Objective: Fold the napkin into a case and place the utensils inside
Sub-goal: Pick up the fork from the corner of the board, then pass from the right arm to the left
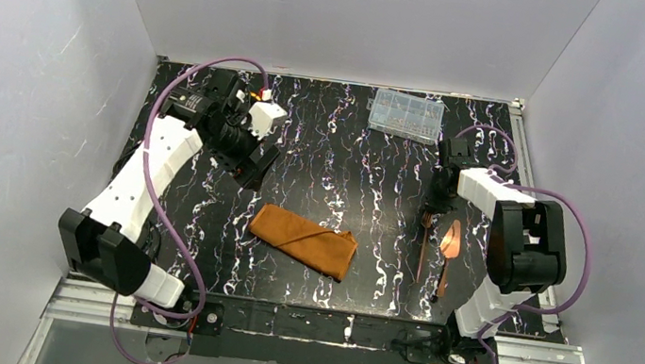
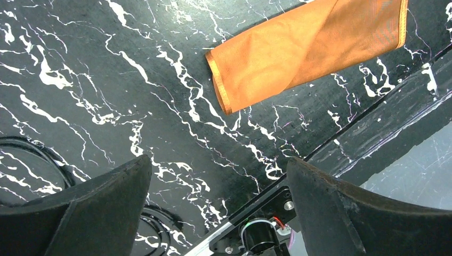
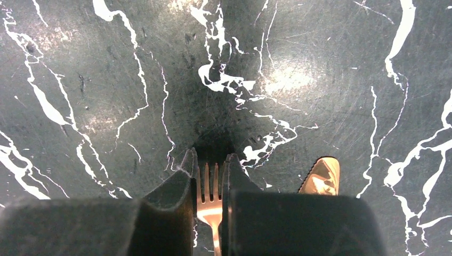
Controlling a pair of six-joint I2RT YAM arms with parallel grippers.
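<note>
The rust-orange napkin (image 1: 303, 239) lies folded as a narrow flat case on the black marbled table, nearer the front edge; its end also shows in the left wrist view (image 2: 304, 50). My right gripper (image 1: 431, 218) (image 3: 210, 156) points down at the table, shut on the head of the copper fork (image 3: 209, 192), whose tines stick out between the fingers. The fork's handle (image 1: 423, 253) runs toward the front edge. Beside it lies another copper utensil (image 1: 450, 243), its tip visible in the right wrist view (image 3: 321, 177). My left gripper (image 1: 253, 172) (image 2: 218, 162) hovers open and empty at the back left.
A clear plastic compartment box (image 1: 406, 115) stands at the back of the table. White walls close in the left, right and back. The table's front rail (image 2: 373, 112) runs just beyond the napkin in the left wrist view.
</note>
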